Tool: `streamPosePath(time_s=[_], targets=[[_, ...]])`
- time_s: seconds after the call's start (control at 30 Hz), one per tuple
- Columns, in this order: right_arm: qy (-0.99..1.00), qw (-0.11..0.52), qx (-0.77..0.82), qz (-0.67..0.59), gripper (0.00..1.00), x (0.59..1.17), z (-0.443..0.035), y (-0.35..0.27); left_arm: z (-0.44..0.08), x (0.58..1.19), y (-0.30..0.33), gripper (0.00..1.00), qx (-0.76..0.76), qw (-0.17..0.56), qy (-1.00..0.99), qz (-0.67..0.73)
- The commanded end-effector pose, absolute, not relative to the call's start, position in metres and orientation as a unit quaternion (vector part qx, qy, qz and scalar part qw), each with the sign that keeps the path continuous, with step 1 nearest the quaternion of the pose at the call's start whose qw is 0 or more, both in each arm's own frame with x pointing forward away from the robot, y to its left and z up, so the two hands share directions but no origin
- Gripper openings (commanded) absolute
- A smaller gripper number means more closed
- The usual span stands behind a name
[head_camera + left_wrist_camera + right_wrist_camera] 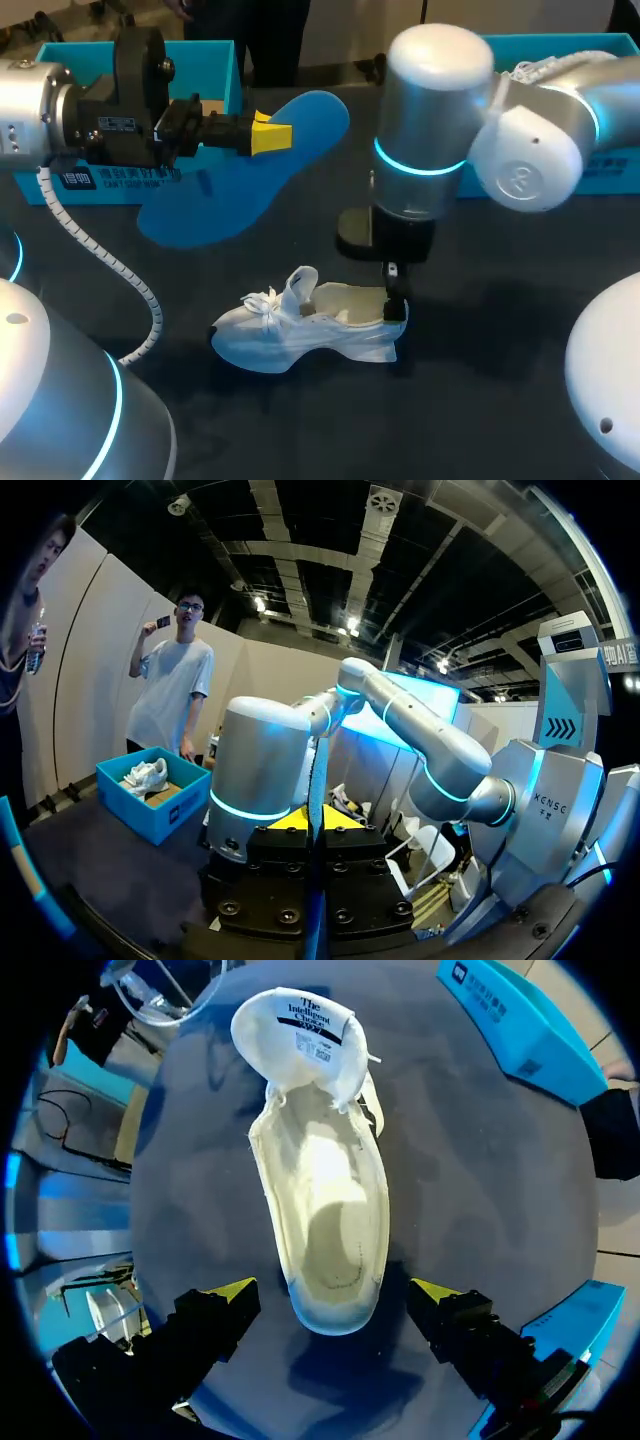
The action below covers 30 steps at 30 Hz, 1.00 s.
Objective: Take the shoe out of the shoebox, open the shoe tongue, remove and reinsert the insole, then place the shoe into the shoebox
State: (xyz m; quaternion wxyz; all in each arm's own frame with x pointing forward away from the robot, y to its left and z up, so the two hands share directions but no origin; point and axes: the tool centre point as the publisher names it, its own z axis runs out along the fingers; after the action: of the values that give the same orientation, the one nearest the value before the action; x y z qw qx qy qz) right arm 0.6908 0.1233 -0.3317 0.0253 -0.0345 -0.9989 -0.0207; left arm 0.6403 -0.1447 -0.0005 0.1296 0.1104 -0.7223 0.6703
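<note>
A white shoe (310, 325) stands upright on the dark table, with its tongue (298, 1035) folded open and the pale inside showing. The blue insole (250, 175) is held above the table, out of the shoe, with my left gripper (270, 133) shut on its edge. In the left wrist view the insole (316, 780) shows edge-on between the yellow tips. My right gripper (332, 1295) hangs open over the shoe's heel (335, 1305), one finger on each side and neither touching it. In the head view the right gripper (397, 300) is at the heel end.
A teal shoebox (130, 60) stands at the back left behind my left arm. A second teal box (600, 170) stands at the back right with another white shoe (148, 775) in it. Bare table lies in front of the shoe.
</note>
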Motion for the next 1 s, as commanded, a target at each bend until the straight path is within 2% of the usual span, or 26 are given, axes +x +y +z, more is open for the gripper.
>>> streamPosePath(time_s=[0.03, 0.3, 1.0], targets=[[-0.999, 0.015, -0.035, 0.000, 1.00, 0.686, -0.326, 0.126, -0.001, 0.641, -0.145, 0.00, 0.110, 0.130, -0.723, 0.670], [-1.000, 0.000, -0.019, -0.013, 1.00, 0.705, -0.322, 0.141, -0.001, 0.641, -0.145, 0.00, 0.110, 0.130, -0.723, 0.670], [-1.000, 0.013, -0.002, -0.022, 1.00, 0.749, -0.340, 0.174, -0.001, 0.641, -0.145, 0.00, 0.110, 0.130, -0.723, 0.670]])
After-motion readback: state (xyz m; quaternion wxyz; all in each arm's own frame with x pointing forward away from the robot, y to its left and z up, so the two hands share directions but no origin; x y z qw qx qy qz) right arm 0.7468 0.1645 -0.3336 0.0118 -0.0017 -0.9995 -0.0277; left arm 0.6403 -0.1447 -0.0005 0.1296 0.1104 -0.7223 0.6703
